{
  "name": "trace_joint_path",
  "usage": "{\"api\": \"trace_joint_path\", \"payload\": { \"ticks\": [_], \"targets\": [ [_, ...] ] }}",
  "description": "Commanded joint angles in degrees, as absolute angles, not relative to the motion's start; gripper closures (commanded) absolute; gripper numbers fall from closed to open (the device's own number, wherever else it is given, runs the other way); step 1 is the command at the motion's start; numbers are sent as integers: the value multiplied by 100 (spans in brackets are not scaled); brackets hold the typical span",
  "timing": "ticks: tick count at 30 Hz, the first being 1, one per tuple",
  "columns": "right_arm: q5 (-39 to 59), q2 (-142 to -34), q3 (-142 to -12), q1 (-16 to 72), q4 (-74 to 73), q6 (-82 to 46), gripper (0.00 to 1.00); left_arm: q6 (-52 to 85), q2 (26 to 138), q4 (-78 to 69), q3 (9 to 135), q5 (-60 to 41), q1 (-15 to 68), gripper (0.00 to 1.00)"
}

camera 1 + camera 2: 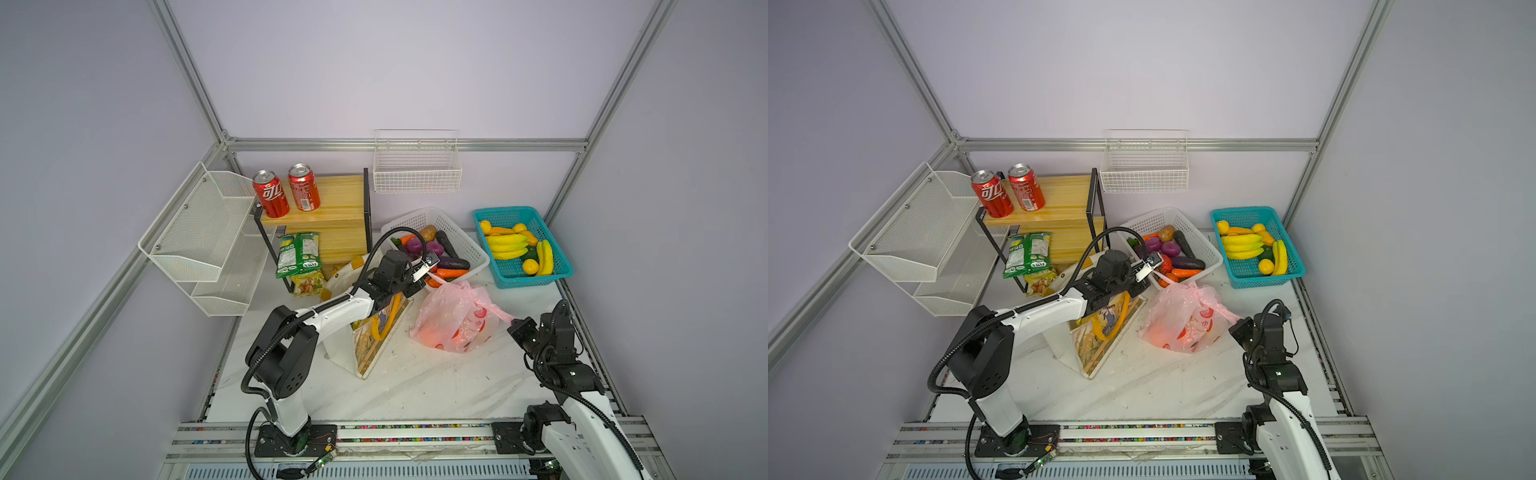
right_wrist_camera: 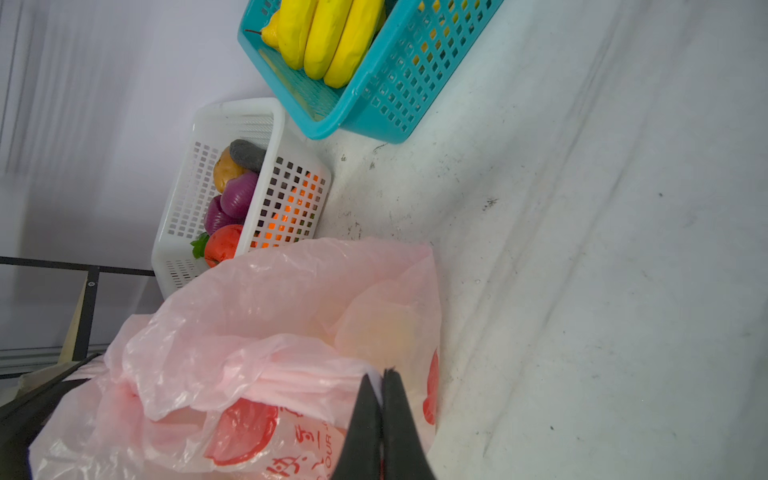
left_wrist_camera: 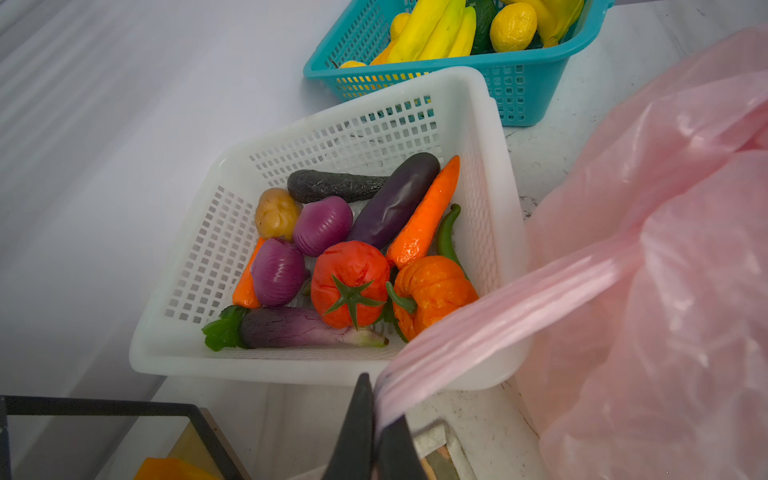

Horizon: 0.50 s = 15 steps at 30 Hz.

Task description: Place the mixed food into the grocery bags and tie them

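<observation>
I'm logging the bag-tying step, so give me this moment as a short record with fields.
pink plastic bag: bulging, on the table, handles drawn out to opposite sides
left gripper: shut on one bag handle, beside the white basket
right gripper: shut on the other handle
knot: top gathered; cannot tell if tied
canvas tote: beneath the left arm, not gripped
teal basket: bananas and other fruit

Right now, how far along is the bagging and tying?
Done: pink bag has something orange showing through. In hand: left gripper and right gripper each shut on one of its handles, stretched opposite ways. Left: finish that knot, then the untied canvas tote.
</observation>
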<state>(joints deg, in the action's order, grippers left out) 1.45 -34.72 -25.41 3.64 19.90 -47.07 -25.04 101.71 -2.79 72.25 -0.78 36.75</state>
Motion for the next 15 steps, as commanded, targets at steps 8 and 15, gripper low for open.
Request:
{"api": "trace_joint_path", "payload": {
  "ticks": [8,15],
  "targets": [
    [35,-3593,-2766,158,1561,-3938,100,-1772,9938,-536,7123,-366,3273,100],
    [961,-3639,-3400,165,1128,-2988,71,-670,9561,-850,7135,-1794,3331,75]
  ]
}}
